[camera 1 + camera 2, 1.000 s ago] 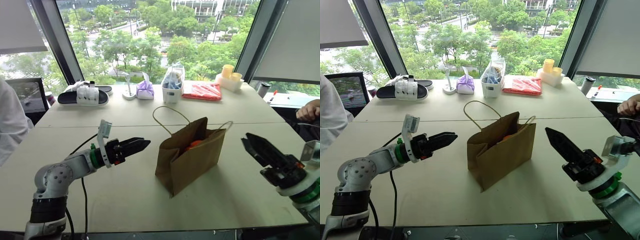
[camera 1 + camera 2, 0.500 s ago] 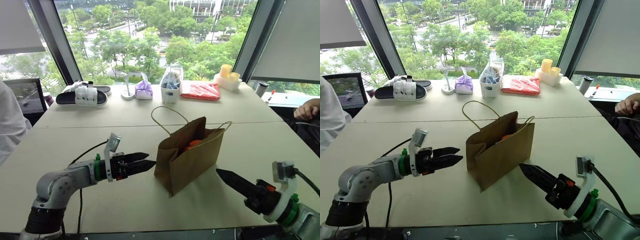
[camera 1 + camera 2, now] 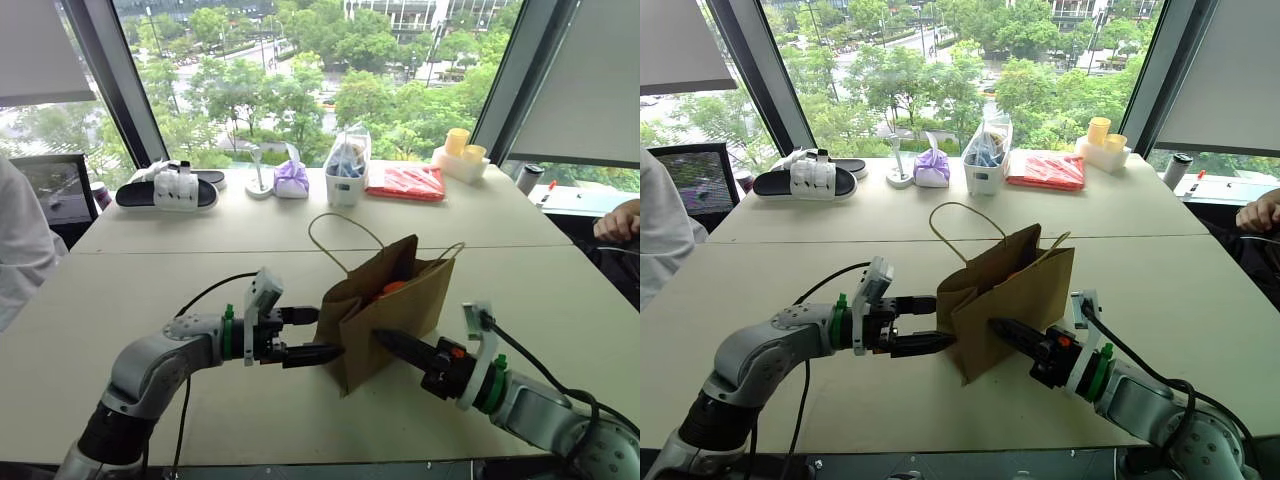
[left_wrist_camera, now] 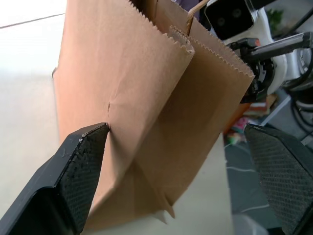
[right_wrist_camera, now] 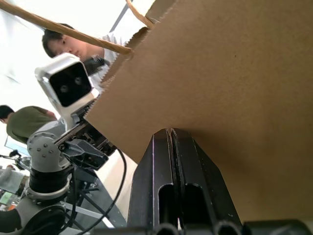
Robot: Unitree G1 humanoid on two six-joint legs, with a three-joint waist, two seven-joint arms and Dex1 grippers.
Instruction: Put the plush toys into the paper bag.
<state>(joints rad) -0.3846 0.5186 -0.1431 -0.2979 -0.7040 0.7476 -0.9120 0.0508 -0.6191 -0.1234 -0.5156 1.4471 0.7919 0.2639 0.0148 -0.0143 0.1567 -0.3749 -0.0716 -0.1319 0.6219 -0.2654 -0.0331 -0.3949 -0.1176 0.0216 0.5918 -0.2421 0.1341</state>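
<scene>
Apparently near the end: the brown paper bag (image 3: 385,305) stands on the table (image 3: 150,270) with an orange plush toy (image 3: 392,288) peeking from its mouth. No green toy is visible. The left gripper (image 3: 318,335) straddles the bag's narrow end, fingers wide apart; the right gripper (image 3: 390,345), fingers pressed together, points against its broad side.

Bright daylight pours in through the wide windows (image 3: 300,80) at the back, leaving the pale beige tabletop (image 3: 200,260) evenly lit with only soft shadows. The brown kraft paper bag (image 3: 385,310) stays sharp in the head views. In the wrist views the background glares white and blurs.
</scene>
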